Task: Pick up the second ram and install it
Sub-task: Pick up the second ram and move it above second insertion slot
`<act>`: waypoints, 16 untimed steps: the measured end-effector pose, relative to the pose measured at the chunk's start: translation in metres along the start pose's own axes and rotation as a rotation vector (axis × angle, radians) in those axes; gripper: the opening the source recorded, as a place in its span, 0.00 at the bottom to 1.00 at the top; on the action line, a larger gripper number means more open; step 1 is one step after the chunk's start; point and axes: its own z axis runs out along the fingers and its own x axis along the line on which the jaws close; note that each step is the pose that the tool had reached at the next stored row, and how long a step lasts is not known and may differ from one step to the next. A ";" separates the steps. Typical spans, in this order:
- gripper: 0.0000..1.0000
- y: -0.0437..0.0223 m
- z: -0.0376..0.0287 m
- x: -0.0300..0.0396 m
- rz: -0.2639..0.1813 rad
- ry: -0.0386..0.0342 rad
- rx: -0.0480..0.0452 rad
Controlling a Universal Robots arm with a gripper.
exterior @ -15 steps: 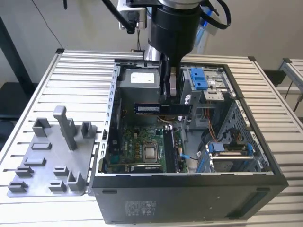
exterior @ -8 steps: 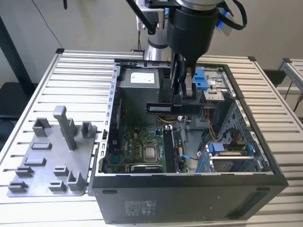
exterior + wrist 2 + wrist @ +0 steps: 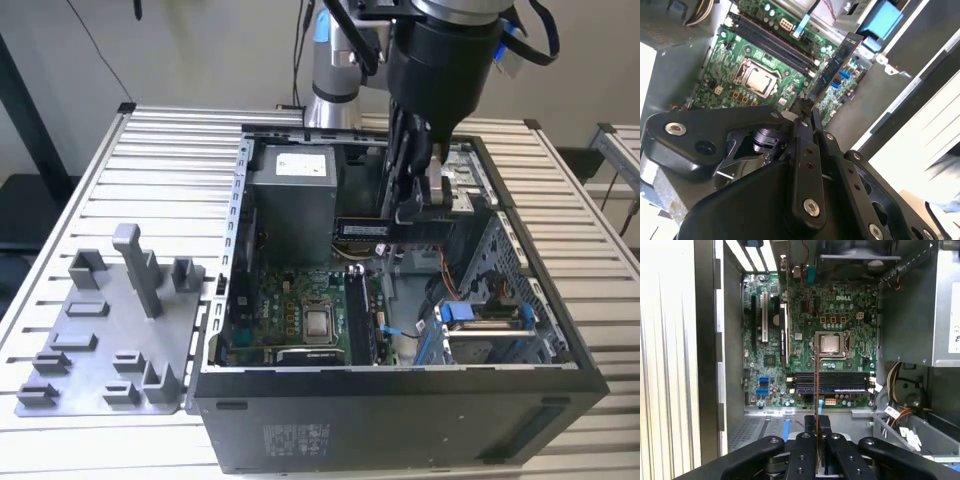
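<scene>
My gripper (image 3: 408,212) is shut on the second ram (image 3: 362,229), a long dark stick held level above the open computer case. In the second wrist view the ram (image 3: 832,67) sticks out from the fingertips (image 3: 801,116) over the green motherboard (image 3: 735,75). In the first wrist view the ram (image 3: 816,380) shows edge-on as a thin line rising from the gripper (image 3: 817,422), crossing above the memory slots (image 3: 832,376). One slot holds a stick (image 3: 832,388). The held ram hangs clear of the board.
A grey fixture tray (image 3: 110,330) with upright posts lies on the slatted table at the exterior view's left. Inside the case (image 3: 400,420) are a grey power supply (image 3: 290,200), the processor socket (image 3: 318,322) and a drive cage with blue clips (image 3: 490,320).
</scene>
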 end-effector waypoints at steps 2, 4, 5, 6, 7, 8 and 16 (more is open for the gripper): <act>0.14 -0.0072 0.0001 -0.0002 0.000 0.0000 0.0000; 0.14 -0.0131 0.0001 -0.0004 0.000 -0.0001 0.0001; 0.14 -0.0144 0.0001 -0.0004 0.000 -0.0001 0.0000; 0.14 -0.0145 0.0001 -0.0004 0.000 -0.0001 0.0000; 0.14 -0.0145 0.0001 -0.0003 0.000 0.0000 0.0000; 0.14 -0.0146 0.0001 -0.0004 0.000 0.0000 0.0000; 0.14 -0.0148 0.0001 -0.0004 0.000 -0.0001 0.0000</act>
